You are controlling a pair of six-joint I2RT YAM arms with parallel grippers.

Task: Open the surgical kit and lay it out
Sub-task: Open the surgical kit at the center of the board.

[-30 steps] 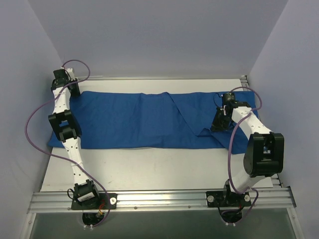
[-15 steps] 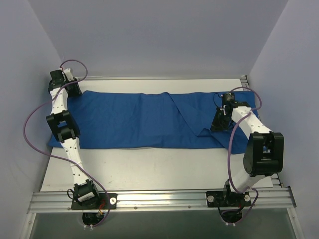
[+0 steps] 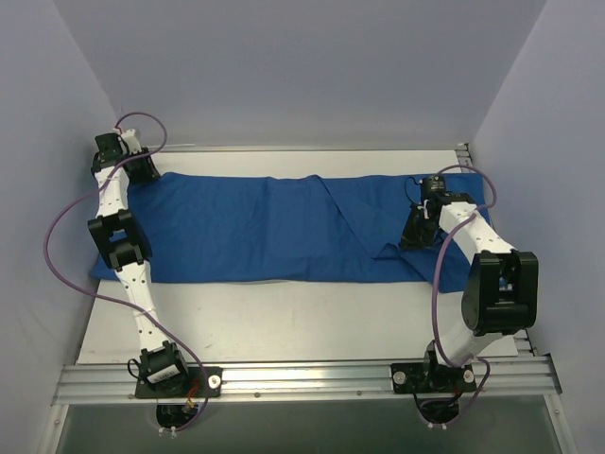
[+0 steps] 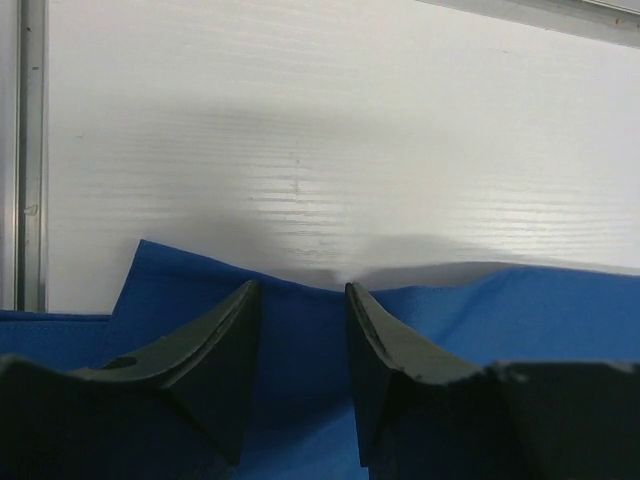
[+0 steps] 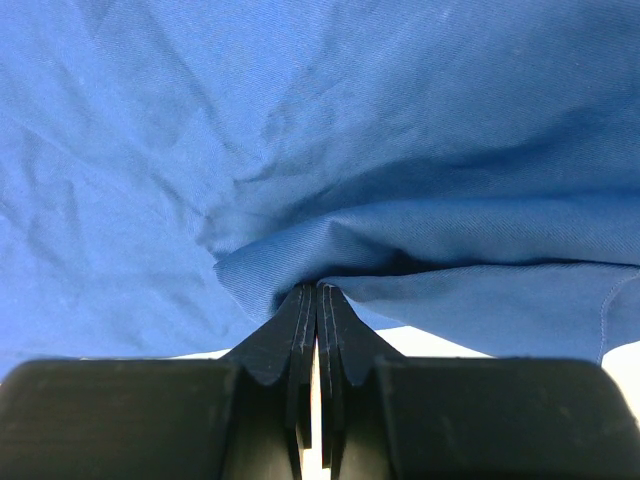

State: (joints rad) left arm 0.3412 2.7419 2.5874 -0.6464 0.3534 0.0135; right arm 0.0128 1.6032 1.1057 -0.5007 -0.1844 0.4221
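Observation:
The surgical kit shows as a deep-blue cloth drape (image 3: 265,227) spread in a long band across the table. My left gripper (image 3: 142,170) is at the drape's far left corner. In the left wrist view it (image 4: 300,288) stands open, its fingers astride the drape's edge (image 4: 540,310), which lies loose between them. My right gripper (image 3: 412,236) is at the right end. In the right wrist view it (image 5: 317,288) is shut on a bunched fold of the drape (image 5: 400,120), lifted a little off the table. A diagonal crease runs through the cloth just left of it.
White tabletop (image 3: 302,317) lies in front of the drape. Metal rails run along the near edge (image 3: 302,378) and the far edge (image 3: 312,148). A rail (image 4: 30,150) also shows at the left of the left wrist view. Pale walls close in on both sides.
My left gripper's jaws have widened and its wrist has shifted slightly left at the far corner. The right gripper and its fold have stayed put.

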